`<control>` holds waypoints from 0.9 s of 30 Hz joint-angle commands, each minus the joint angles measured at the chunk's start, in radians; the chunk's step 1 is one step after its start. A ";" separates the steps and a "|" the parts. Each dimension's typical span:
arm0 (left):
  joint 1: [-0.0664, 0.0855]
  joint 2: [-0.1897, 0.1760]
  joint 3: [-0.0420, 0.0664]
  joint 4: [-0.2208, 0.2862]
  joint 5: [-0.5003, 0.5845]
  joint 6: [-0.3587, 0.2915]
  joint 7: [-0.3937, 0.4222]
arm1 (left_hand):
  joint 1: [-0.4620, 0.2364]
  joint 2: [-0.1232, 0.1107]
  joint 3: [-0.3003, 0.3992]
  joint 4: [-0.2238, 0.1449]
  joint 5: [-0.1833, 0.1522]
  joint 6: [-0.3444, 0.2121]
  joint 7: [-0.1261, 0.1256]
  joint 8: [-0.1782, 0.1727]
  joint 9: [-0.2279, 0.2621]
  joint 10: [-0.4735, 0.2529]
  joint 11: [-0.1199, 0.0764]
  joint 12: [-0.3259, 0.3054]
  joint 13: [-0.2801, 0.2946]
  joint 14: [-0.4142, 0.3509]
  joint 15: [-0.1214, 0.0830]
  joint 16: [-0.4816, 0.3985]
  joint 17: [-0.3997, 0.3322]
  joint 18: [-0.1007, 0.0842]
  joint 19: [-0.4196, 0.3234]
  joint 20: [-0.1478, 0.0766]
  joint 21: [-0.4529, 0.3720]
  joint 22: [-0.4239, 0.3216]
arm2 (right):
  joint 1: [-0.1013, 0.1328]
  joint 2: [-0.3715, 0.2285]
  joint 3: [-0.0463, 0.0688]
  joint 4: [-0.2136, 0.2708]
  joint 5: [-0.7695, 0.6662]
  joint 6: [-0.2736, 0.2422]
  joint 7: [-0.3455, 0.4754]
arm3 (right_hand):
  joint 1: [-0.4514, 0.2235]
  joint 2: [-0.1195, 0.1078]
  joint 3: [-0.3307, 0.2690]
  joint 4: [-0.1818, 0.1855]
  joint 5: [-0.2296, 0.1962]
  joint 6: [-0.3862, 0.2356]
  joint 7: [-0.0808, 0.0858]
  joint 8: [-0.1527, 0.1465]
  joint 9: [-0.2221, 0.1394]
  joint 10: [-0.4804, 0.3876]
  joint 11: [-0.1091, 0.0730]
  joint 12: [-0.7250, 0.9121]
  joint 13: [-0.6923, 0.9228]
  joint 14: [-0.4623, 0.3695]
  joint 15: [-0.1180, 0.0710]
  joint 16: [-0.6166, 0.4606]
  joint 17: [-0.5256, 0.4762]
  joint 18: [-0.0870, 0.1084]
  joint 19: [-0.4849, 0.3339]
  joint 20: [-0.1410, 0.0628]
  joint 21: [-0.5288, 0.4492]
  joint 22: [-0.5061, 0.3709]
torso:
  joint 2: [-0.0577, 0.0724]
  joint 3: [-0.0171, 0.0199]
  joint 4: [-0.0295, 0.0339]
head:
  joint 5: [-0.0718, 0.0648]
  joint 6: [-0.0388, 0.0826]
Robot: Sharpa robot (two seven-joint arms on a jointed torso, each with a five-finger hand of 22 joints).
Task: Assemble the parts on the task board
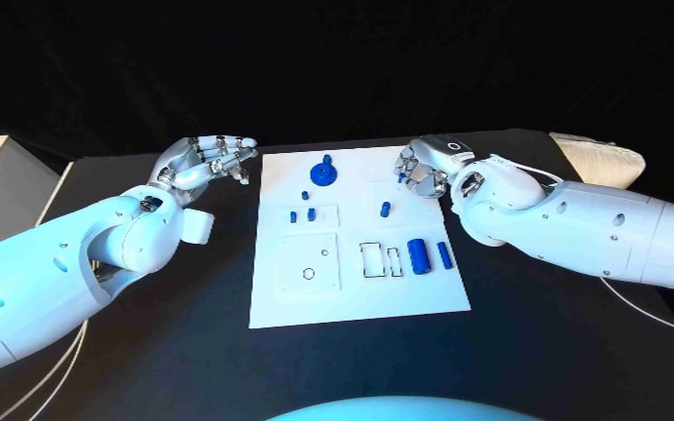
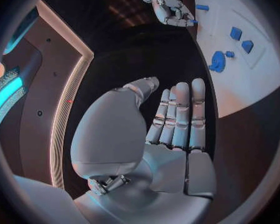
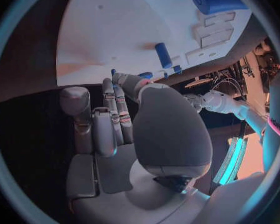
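The white task board (image 1: 358, 289) lies in the middle of the black table. On it are a round blue gear-like part (image 1: 324, 173), two small blue blocks (image 1: 302, 215), a short blue peg (image 1: 385, 210) and two blue cylinders (image 1: 430, 254). My left hand (image 1: 213, 160) hovers off the board's far left corner with its fingers (image 2: 180, 114) straight and nothing in it. My right hand (image 1: 425, 170) is over the board's far right corner, and its fingertips (image 3: 124, 79) pinch a small blue part (image 1: 400, 175), which is largely hidden.
Empty outlined slots (image 1: 377, 259) sit beside the cylinders, and a square recessed plate (image 1: 309, 263) lies on the board's left half. A pale block (image 1: 200, 227) hangs under my left forearm. White padding (image 1: 597, 153) lies at the table's far right.
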 commanded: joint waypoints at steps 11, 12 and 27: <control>-0.002 0.003 0.001 0.002 0.004 0.007 0.012 | 0.007 0.001 -0.008 0.000 -0.003 0.007 -0.003 0.002 0.001 -0.008 0.002 0.004 -0.001 0.007 0.001 -0.007 -0.002 0.015 0.008 0.002 -0.005 -0.002 | 0.011 -0.037 0.009 0.117 0.090 -0.048 0.036 | 0.002 0.008 0.007 -0.002 -0.004 0.005 0.000 0.004 0.003 0.032 -0.024 -0.001 0.002 0.045 -0.007 0.008 0.003 -0.013 0.007 -0.003 0.005 0.003 | 0.000 -0.0020 0.0023 | 0.005 0.003; -0.002 0.004 0.001 0.002 0.004 0.006 0.012 | 0.007 0.001 -0.008 0.000 -0.003 0.007 -0.003 0.002 0.001 -0.008 0.002 0.004 -0.001 0.007 0.001 -0.007 -0.002 0.015 0.008 0.002 -0.005 -0.002 | 0.011 -0.037 0.009 0.127 0.092 -0.048 0.037 | 0.002 0.008 0.007 -0.002 -0.004 0.005 0.000 0.004 0.003 0.032 -0.024 -0.001 0.002 0.045 -0.007 0.008 0.003 -0.013 0.007 -0.003 0.005 0.003 | 0.000 -0.0026 0.0024 | 0.006 0.003; -0.007 0.006 0.001 0.020 0.011 -0.007 0.017 | 0.008 0.000 -0.009 0.000 -0.003 0.007 -0.002 0.003 0.002 -0.010 0.002 0.004 -0.002 0.006 0.001 -0.008 -0.002 0.015 0.009 0.001 -0.007 -0.003 | -0.037 0.029 -0.011 0.242 -0.001 -0.006 0.037 | 0.002 0.008 0.009 -0.004 -0.004 0.004 0.001 0.004 0.004 0.032 -0.024 -0.002 0.002 0.045 -0.007 0.008 0.002 -0.013 0.006 -0.003 0.004 0.002 | 0.000 -0.0040 0.0022 | 0.056 -0.008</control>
